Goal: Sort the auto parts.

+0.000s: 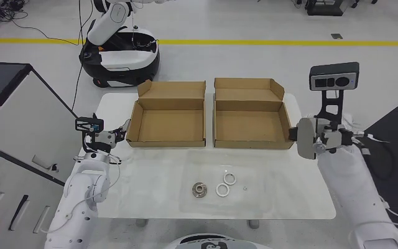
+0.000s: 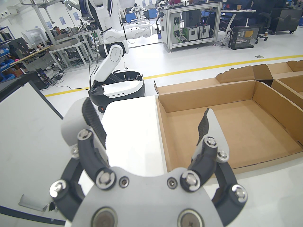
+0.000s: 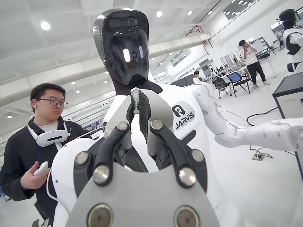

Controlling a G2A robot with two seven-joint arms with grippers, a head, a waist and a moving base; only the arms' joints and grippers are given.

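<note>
White tabletop (image 1: 155, 193) before you carries two open cardboard boxes side by side along its far part. At the left edge, your left end effector (image 2: 147, 109) hangs with its fingers spread wide, just beside the left box (image 2: 236, 128). The left wrist view gives you that box's brown floor and walls from close up. Near the front edge lie a grey metal flanged part (image 1: 199, 189), then two white rings (image 1: 222, 190) close together. Past the right box (image 1: 252, 124), the top view places your right end effector (image 3: 138, 95) beside that box's right wall. The right wrist view adds the grip: fingers pinched narrow on a threaded metal bolt (image 3: 135, 102).
</note>
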